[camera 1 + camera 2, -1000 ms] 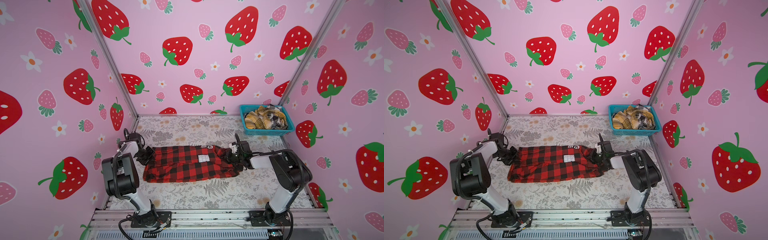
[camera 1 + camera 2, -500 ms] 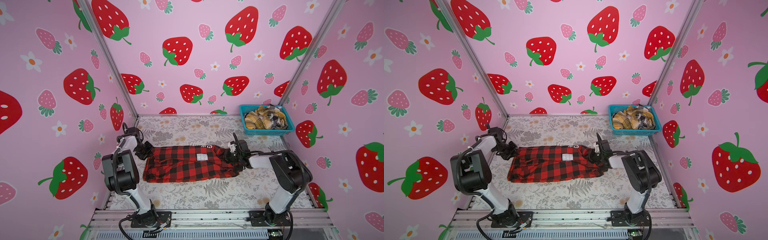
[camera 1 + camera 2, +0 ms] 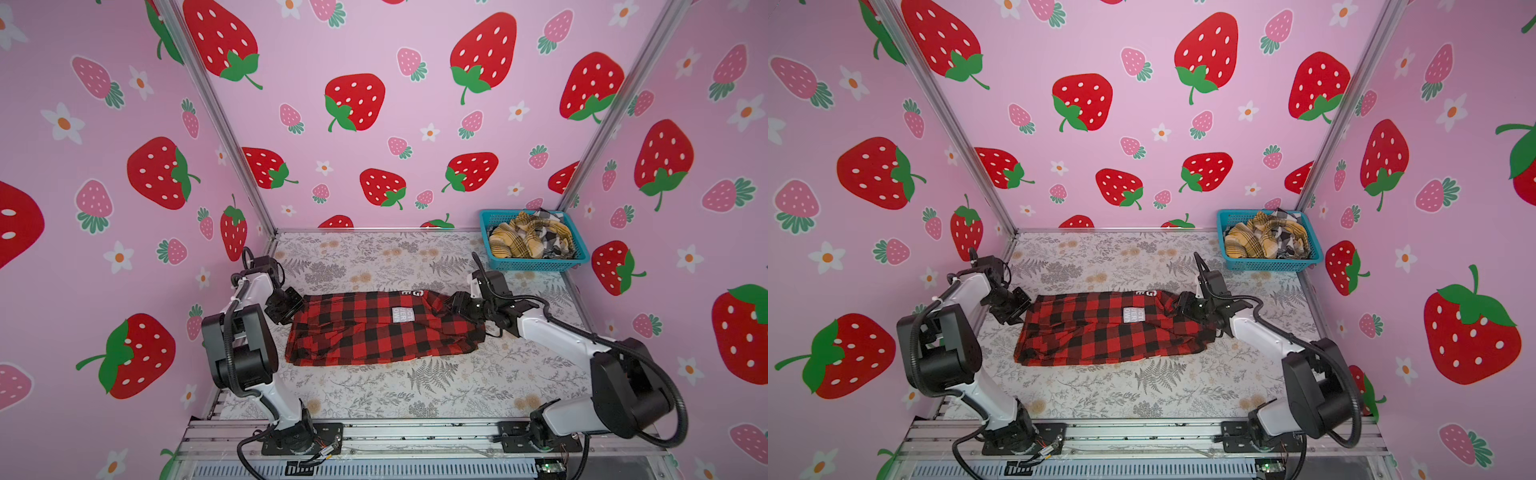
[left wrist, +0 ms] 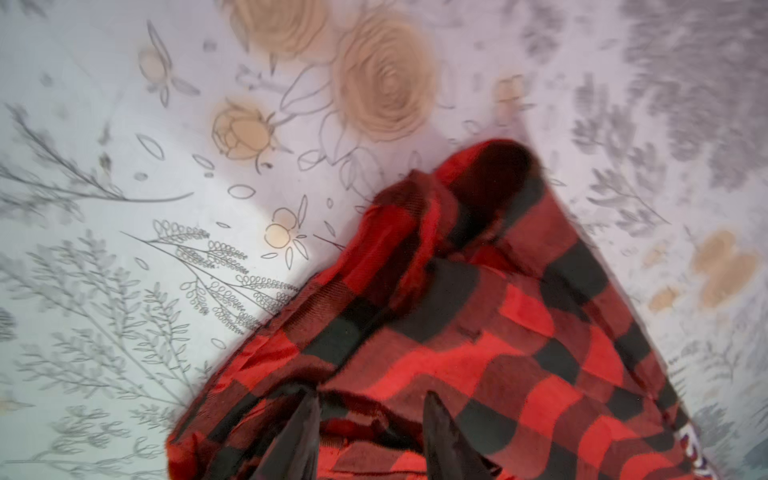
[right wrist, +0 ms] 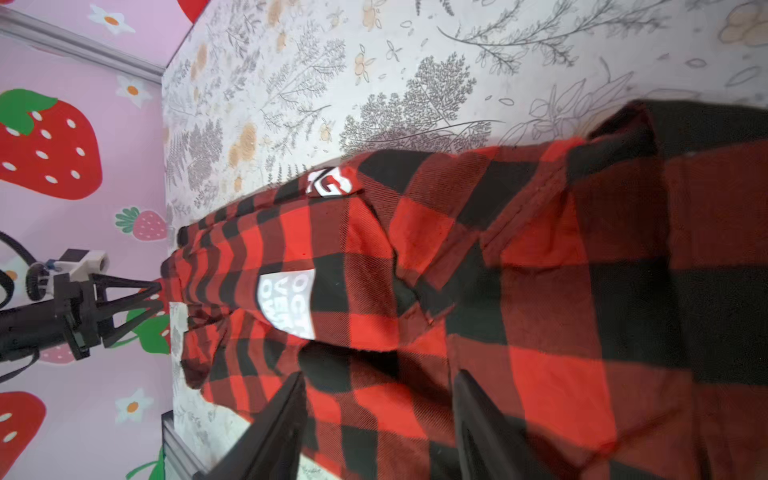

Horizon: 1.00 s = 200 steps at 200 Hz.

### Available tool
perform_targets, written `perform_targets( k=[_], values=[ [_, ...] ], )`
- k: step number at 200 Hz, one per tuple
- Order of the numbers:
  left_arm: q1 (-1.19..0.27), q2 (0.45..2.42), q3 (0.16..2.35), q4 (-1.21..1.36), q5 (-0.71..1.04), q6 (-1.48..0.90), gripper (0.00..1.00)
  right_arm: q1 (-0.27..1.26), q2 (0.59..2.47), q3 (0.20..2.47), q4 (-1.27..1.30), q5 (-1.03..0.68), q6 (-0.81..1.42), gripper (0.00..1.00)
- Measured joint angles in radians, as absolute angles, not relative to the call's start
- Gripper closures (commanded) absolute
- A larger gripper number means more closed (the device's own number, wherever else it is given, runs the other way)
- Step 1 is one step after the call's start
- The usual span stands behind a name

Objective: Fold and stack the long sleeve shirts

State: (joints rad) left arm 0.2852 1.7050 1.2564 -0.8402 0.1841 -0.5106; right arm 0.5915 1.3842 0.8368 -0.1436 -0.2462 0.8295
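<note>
Wrist views show your left gripper (image 4: 372, 395) and right gripper (image 5: 379, 374), jaws parted, at opposite ends of the red-and-black shirt (image 3: 374, 332) lying folded on the table (image 3: 415, 390).

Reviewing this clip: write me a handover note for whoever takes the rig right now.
Left gripper: open, fingers apart at the left end of the red-and-black shirt.
Right gripper: open, over its right end.
The shirt lies on the table as a long band, partly folded. Yellow plaid shirt and black-and-white plaid shirt sit crumpled in the basket.
Left: finish this fold, fold the other two, stack all.
</note>
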Motion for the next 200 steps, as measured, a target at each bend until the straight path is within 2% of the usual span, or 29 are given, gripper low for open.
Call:
perform_targets(
  k=[10,33,57,94,123,143,155,177,192,196,200],
  values=[
    [0.25,1.694,1.285,-0.838,0.188,-0.513,0.84,0.64,1.356,0.84,-0.188,-0.211,0.817,0.76],
    [0.167,1.73,1.34,-0.824,0.205,-0.524,0.98,0.743,1.347,0.818,-0.261,-0.159,0.817,0.81],
    [0.12,1.813,1.348,-0.802,0.226,-0.532,1.0,0.783,1.364,0.753,-0.271,-0.147,0.86,0.83],
    [0.127,1.938,1.338,-0.787,0.226,-0.532,1.0,0.79,1.467,0.684,-0.201,-0.171,0.944,0.84],
    [0.15,1.932,1.279,-0.75,0.229,-0.542,1.0,0.745,1.562,0.718,-0.14,-0.201,0.949,0.86],
    [0.163,1.908,1.237,-0.722,0.244,-0.55,1.0,0.641,1.69,0.845,-0.11,-0.226,0.916,0.85],
    [0.166,1.882,1.197,-0.693,0.255,-0.557,1.0,0.575,1.79,0.962,-0.107,-0.253,0.886,0.81],
    [0.148,1.815,1.098,-0.633,0.288,-0.583,1.0,0.468,2.04,1.311,-0.141,-0.355,0.802,0.75],
    [0.06,1.753,1.015,-0.599,0.327,-0.612,1.0,0.429,2.179,1.549,-0.176,-0.42,0.74,0.65],
    [0.027,1.74,0.997,-0.594,0.336,-0.619,0.96,0.419,2.201,1.598,-0.189,-0.43,0.714,0.63],
    [-0.017,1.727,0.98,-0.593,0.356,-0.628,0.88,0.411,2.21,1.632,-0.201,-0.435,0.702,0.6]
  ],
)
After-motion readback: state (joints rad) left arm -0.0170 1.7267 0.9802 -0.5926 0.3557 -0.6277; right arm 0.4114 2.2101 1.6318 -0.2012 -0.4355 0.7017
